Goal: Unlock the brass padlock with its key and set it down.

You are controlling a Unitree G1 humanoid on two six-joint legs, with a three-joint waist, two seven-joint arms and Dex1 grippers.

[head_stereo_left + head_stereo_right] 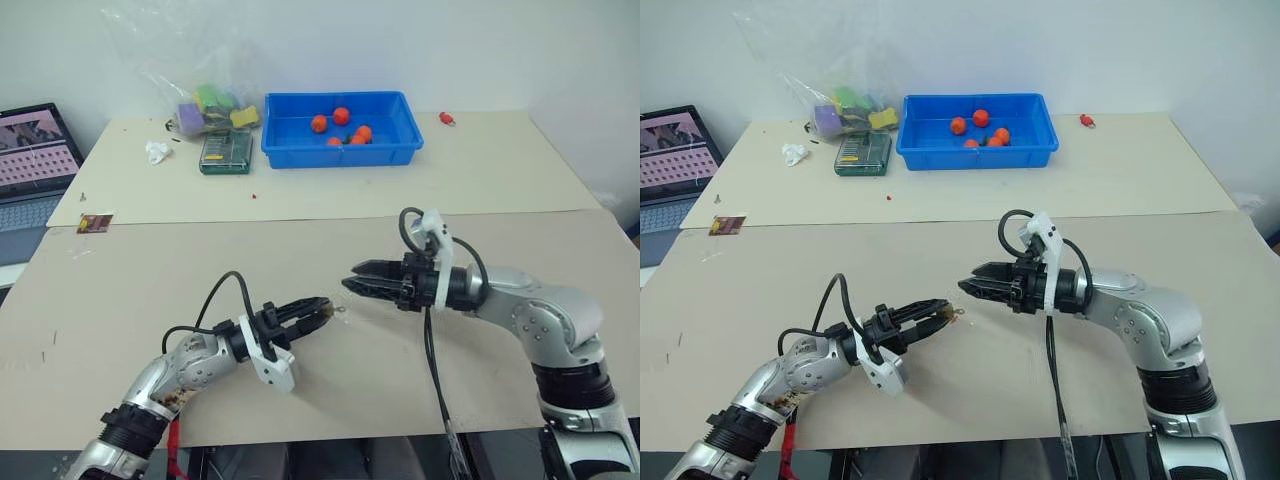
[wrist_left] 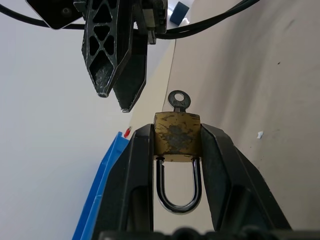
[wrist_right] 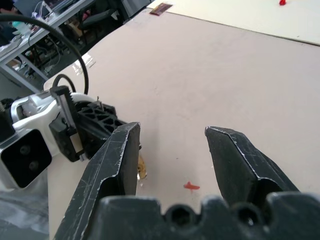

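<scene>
My left gripper (image 1: 318, 308) is shut on the brass padlock (image 2: 176, 137), with one finger on each side of its body. The silvery shackle (image 2: 178, 192) points back toward the wrist, and both its legs meet the body. The key (image 2: 178, 101) sticks out of the padlock's far end, its round head free. My right gripper (image 1: 352, 278) faces it from the right, level, and open. Its fingertips (image 2: 117, 65) hang a short way from the key without touching it. In the right wrist view a bit of the padlock (image 3: 141, 170) shows beside one finger.
At the back of the far table stands a blue tray (image 1: 340, 150) holding small orange-red balls. A plastic bag of toys (image 1: 205, 105), a green box (image 1: 225, 150) and a white scrap (image 1: 157, 151) lie left of it. A laptop (image 1: 30, 160) is at far left.
</scene>
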